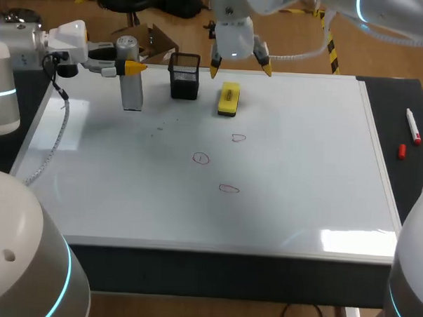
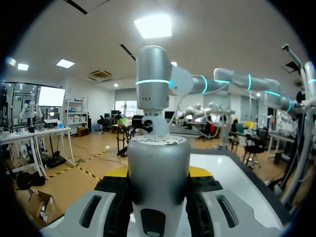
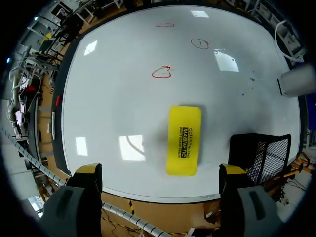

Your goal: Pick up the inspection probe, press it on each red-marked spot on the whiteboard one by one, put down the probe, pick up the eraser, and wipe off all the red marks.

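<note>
Plainly the probe (image 1: 133,81) is a stiff, smooth metal cylinder, likely weighty and slippery. The left jaws are clamped on its upper part and hold it upright. The eraser (image 3: 183,139) lies flat on the whiteboard (image 1: 302,176), below and just ahead of the right jaws, which stand wide apart. It looks light and is best pinched across its narrow width. Red marks (image 1: 201,158) lie nearer me, and a mesh holder (image 1: 184,76) stands beside the eraser.

Glossy whiteboard (image 1: 302,169), matt metal probe (image 1: 132,92), black mesh holder (image 1: 184,80), smooth yellow plastic eraser (image 1: 229,99)
</note>
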Tool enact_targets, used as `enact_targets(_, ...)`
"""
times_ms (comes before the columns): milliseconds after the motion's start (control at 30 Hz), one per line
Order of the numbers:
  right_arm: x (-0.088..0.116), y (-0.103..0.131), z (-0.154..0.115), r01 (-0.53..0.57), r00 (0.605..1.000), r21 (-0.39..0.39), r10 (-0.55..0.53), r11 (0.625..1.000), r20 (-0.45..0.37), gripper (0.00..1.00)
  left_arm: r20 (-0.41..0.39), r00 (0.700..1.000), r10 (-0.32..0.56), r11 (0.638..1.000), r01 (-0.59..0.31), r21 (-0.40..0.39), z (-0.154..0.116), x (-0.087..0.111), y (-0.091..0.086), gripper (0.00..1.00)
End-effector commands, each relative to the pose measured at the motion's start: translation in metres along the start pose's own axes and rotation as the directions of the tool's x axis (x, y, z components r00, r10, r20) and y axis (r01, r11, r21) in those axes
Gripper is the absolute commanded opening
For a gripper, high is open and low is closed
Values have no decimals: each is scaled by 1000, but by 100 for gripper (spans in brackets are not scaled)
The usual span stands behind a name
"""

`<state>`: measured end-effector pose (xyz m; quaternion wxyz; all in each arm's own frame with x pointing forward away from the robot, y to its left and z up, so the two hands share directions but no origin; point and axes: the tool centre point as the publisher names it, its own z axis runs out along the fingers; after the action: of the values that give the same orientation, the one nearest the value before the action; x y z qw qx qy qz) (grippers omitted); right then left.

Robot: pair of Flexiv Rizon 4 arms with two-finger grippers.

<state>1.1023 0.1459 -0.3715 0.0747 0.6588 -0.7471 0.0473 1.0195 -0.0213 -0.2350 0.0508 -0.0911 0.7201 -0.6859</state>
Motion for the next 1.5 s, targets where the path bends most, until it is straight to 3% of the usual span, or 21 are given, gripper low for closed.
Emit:
enact_targets(33,4,9,5,-2,1000,34,1,999,21,100,4,1000,0,1000,0,-2,0,1,-2,0)
enact_targets(600,8,4,44,65,990,27,-68,998,121,100,4,1000,0,1000,0,-2,0,1,-2,0)
enact_targets(1133,-22,-14,48,115,985,25,-118,993,125,100,4,1000,0,1000,0,-2,0,1,-2,0)
enact_targets(1500,-30,-13,53,99,983,30,-102,995,152,100,4,1000,0,1000,0,-2,0,1,-2,0)
